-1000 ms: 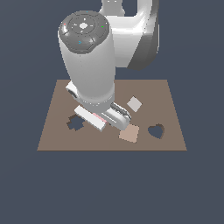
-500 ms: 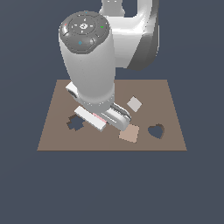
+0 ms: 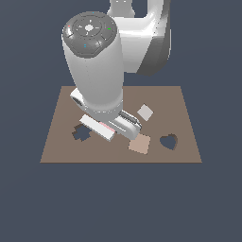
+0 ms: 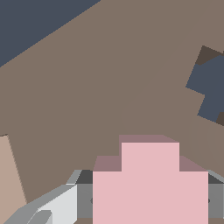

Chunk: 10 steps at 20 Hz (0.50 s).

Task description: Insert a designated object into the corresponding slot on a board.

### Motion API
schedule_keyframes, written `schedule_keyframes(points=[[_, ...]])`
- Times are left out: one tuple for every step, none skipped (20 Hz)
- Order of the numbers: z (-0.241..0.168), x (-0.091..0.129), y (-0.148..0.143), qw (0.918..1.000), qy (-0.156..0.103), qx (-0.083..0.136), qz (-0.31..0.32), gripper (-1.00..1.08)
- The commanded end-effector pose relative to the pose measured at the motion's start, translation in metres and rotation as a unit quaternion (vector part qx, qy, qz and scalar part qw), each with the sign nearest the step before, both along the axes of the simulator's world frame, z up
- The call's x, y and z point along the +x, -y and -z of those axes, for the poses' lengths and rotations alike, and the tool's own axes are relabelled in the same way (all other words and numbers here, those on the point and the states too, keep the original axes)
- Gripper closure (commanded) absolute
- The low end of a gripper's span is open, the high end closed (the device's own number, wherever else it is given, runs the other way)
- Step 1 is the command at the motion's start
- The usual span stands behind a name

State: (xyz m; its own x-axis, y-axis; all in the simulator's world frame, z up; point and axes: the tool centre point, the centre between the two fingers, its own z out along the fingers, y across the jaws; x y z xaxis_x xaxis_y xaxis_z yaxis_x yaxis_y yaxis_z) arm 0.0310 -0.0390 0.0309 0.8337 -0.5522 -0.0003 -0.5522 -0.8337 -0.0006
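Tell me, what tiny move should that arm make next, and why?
Probably a short slide toward the cross-shaped slot, on the exterior view's left. The gripper is shut on the pink cross piece, and in the wrist view the slot lies off to one side of the piece, not under it.

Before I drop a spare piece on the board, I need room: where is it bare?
Bare: the board strip along its far edge, and its near edge below the cross slot. Crowded: the middle, where the hand holds the pink cross, beside the tan square, the small pale grey piece and heart cutout.
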Motion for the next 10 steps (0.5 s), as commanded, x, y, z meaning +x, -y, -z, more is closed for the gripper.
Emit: schedule_keyframes(points=[[0.000, -0.001, 0.002, 0.9999, 0.000, 0.000, -0.012, 1.08], [-0.001, -0.001, 0.003, 0.9998, 0.000, 0.000, -0.018, 1.08], [-0.001, -0.002, 0.004, 0.9997, 0.000, 0.000, -0.025, 1.08], [-0.001, -0.002, 0.005, 0.9995, 0.000, 0.000, -0.032, 1.08], [-0.001, -0.002, 0.007, 0.9992, 0.000, 0.000, -0.041, 1.08], [-0.001, -0.003, 0.008, 0.9988, 0.000, 0.000, -0.049, 1.08], [-0.001, -0.003, 0.009, 0.9983, 0.000, 0.000, -0.059, 1.08], [-0.001, -0.004, 0.011, 0.9976, 0.000, 0.000, -0.069, 1.08], [-0.002, -0.004, 0.013, 0.9968, 0.000, 0.000, -0.080, 1.08], [-0.002, -0.005, 0.015, 0.9958, 0.000, 0.000, -0.091, 1.08]])
